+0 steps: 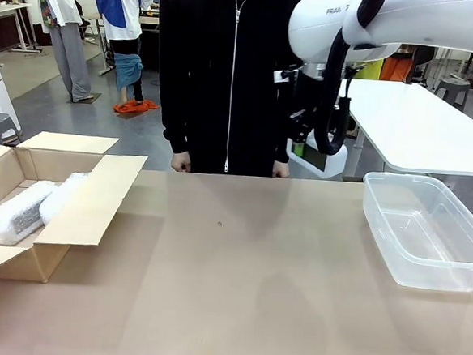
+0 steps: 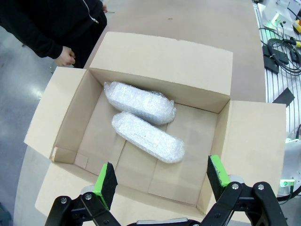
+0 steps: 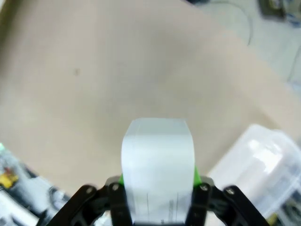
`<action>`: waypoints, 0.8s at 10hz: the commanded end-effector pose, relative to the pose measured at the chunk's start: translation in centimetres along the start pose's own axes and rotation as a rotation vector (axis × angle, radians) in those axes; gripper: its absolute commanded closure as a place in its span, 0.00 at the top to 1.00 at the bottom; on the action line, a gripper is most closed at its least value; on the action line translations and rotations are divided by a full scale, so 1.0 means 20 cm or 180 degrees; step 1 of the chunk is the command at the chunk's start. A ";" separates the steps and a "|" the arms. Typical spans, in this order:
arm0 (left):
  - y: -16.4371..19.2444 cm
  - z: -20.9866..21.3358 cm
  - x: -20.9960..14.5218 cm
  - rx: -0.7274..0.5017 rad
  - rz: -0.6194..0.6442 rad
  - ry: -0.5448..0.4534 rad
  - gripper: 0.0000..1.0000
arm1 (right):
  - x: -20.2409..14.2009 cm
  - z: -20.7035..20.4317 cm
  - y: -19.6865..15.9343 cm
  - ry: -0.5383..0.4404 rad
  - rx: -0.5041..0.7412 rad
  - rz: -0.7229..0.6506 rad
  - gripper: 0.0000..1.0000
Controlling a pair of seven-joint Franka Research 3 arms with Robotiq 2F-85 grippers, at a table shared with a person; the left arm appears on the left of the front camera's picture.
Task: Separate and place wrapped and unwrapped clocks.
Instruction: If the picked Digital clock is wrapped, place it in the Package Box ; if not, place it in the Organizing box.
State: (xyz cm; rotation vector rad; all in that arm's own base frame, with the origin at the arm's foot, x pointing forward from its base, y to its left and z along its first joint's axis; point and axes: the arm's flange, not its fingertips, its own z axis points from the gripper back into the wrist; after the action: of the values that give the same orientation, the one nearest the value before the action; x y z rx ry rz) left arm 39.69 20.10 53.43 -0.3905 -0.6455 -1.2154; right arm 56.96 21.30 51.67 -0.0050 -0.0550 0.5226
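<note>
From the front, the worktop (image 1: 237,283) carried an open cardboard box (image 1: 97,200) at the robot's left, with two wrapped clocks (image 1: 23,210) lying inside it, and a clear bin (image 1: 427,240) standing empty at the right; the right arm (image 1: 393,26) hung high over the bin side, and a person (image 1: 228,71) in black stood at the far edge with both hands at the rim. In the left wrist view, the left gripper (image 2: 162,181) hovered over the box, its jaws spread wide with nothing between them, the two bubble-wrapped clocks lying side by side and touching on the box floor. In the right wrist view, which was blurred, the right gripper (image 3: 157,181) had its jaws closed on the bare clock (image 3: 157,165), held clear above the worktop with the bin off to one side. The step in hand appeared to be carrying the unwrapped clock to the bin, the wrapped pair being already sorted. The next move probably called for bringing the clock over the bin's opening, lowering it inside the walls, then letting go.
</note>
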 end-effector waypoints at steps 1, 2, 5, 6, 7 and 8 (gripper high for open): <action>0.00 0.00 0.00 0.0009 -0.0030 -0.0046 1.00 | 0.07 0.00 -0.13 0.0103 0.0091 -0.0384 0.50; 0.00 0.00 0.00 0.0009 -0.0030 -0.0046 1.00 | 0.06 -0.02 -0.24 0.0141 0.0112 -0.0540 0.50; 0.00 0.00 0.00 0.0009 -0.0030 -0.0046 1.00 | -0.03 -0.11 -0.56 0.0278 0.0158 -0.0987 0.50; 0.00 0.00 0.00 0.0009 -0.0030 -0.0046 1.00 | -0.08 -0.14 -0.67 0.0312 0.0199 -0.1131 0.50; 0.00 0.00 0.00 0.0009 -0.0030 -0.0046 1.00 | -0.15 -0.17 -0.79 0.0335 0.0266 -0.1312 0.50; 0.00 0.00 0.00 0.0009 -0.0030 -0.0046 1.00 | -0.21 -0.19 -0.88 0.0346 0.0327 -0.1461 0.50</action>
State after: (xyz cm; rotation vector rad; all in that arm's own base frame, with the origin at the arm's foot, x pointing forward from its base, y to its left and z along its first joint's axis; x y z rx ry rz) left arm 39.69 20.09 53.42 -0.3910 -0.6450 -1.2155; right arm 62.39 4.73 47.89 0.0317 0.0640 0.1282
